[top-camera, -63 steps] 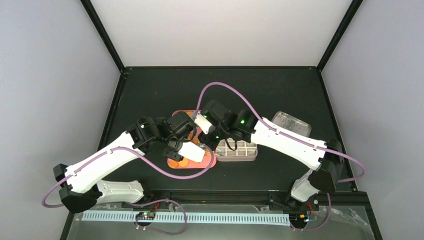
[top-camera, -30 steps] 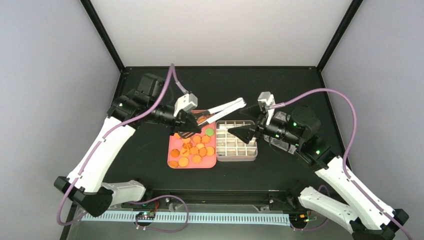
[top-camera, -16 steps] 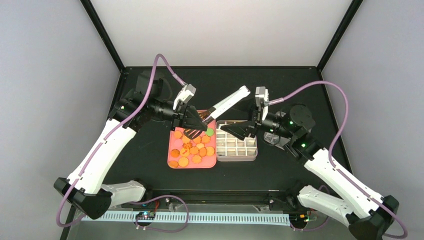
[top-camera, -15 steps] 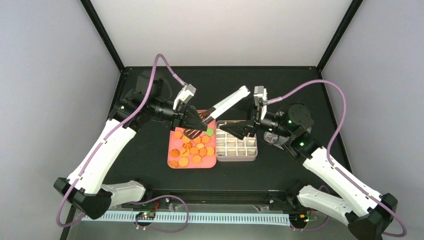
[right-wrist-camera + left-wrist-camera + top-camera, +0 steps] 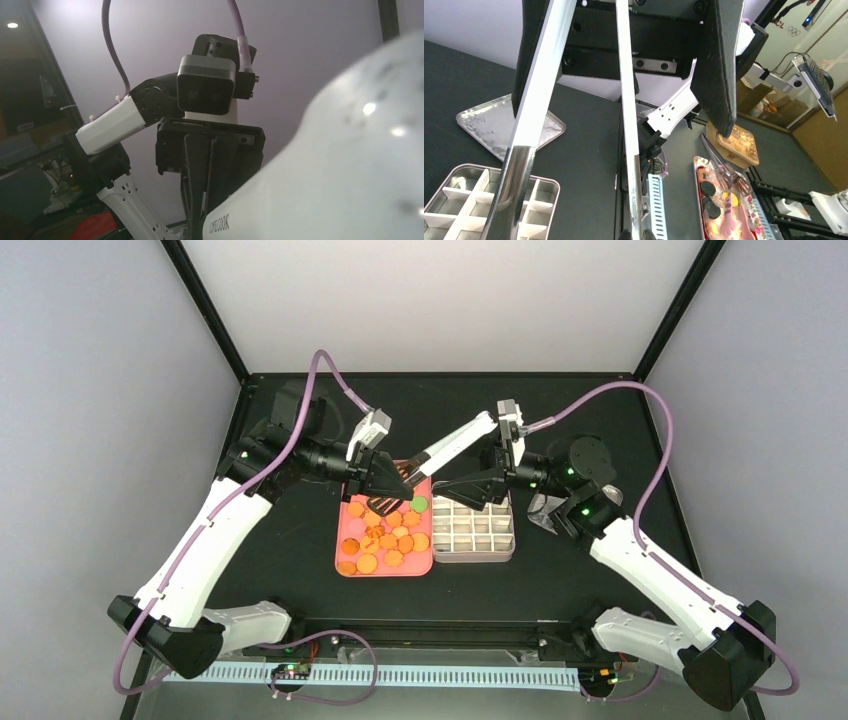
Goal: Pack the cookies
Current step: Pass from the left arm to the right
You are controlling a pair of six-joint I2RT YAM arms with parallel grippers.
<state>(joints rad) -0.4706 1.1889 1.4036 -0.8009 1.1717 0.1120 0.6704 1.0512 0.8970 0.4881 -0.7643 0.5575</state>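
Many cookies (image 5: 388,540) on pink tray (image 5: 342,528); left claw (image 5: 405,483) clamps tongs (image 5: 455,445); right claw (image 5: 450,486) wide.

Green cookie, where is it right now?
In the top view, the green cookie sits near the right edge of the pink tray, beside the divided metal tin.

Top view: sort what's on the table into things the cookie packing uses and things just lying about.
In use:
cookies on the pink tray
divided tin right of that tray
tongs, gripped in the left gripper
right gripper, open near the tongs' handle

Lying about:
silvery lid, right of the tin, partly under the right arm
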